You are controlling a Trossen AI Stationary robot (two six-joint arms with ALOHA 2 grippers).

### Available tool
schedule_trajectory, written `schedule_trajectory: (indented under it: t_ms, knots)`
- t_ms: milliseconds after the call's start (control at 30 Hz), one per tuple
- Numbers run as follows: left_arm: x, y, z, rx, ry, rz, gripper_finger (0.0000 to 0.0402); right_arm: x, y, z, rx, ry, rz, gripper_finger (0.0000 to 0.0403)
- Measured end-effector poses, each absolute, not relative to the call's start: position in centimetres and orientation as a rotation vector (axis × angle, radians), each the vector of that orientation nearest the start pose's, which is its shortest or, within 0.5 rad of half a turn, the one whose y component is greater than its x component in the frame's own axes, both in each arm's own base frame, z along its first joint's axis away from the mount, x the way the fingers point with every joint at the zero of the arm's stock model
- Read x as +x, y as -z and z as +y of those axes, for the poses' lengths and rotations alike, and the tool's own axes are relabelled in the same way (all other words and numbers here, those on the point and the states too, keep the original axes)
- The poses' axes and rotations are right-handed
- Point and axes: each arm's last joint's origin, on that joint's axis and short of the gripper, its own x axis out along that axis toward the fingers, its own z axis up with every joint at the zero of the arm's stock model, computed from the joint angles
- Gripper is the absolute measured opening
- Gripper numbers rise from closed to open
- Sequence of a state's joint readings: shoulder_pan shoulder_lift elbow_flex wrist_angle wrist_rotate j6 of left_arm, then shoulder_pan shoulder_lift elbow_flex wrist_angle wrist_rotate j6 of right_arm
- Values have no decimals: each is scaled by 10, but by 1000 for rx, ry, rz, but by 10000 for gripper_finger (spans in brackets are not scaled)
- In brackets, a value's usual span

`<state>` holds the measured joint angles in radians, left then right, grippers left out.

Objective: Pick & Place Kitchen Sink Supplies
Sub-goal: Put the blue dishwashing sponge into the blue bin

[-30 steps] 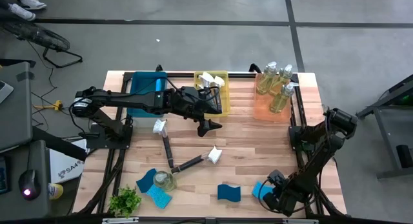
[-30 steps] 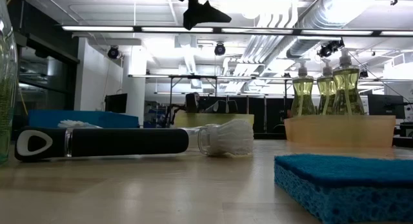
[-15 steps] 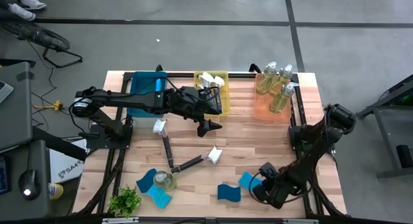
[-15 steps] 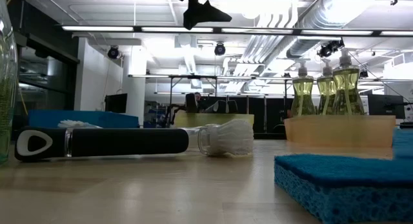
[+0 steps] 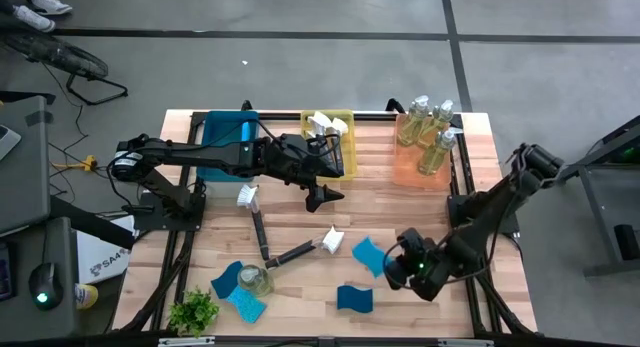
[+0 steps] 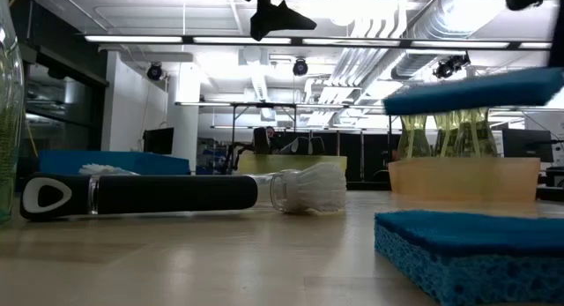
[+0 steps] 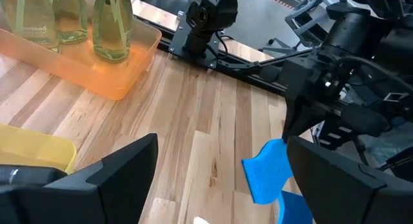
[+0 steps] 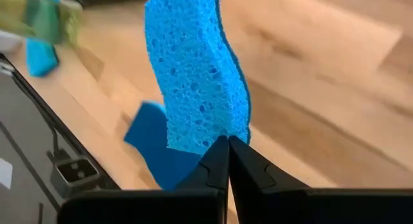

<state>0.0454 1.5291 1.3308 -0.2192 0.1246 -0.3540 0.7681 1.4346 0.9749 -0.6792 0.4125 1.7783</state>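
The held blue sponge (image 8: 197, 75) is bright, porous and wavy-edged, pinched by one thin edge between the right gripper (image 8: 227, 153), whose fingers are closed tight on it; it sticks straight out ahead of the pincer, clear of the wooden table (image 5: 400, 217). Just beneath and beyond the pincer lies a second sponge (image 5: 354, 298) flat on the boards, and farther out ahead of it a dish brush (image 5: 298, 252) with a white head and a small bottle (image 5: 255, 280), blurred in the wrist view. In the low view the held sponge is cut off at the picture's edge and hides the tops of the bottles in the orange tray (image 6: 463, 175). The left gripper (image 5: 322, 195) hangs with fingers spread wide and empty near the yellow bin (image 5: 345, 147).
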Motion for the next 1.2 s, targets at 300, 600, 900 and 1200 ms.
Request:
schedule_trajectory:
  t_ms: [300,600,900,1200]
  knots:
    - [349,-339,11,-400,25,431,337,203,-241,164,900,537,718,0]
    - [349,-339,11,-449,51,432,337,205,-255,148,766,544,579,0]
    - [349,-340,8,-516,125,447,337,208,-269,127,640,545,532,0]
    - [349,-340,8,-524,108,447,337,204,-283,114,517,473,549,0]
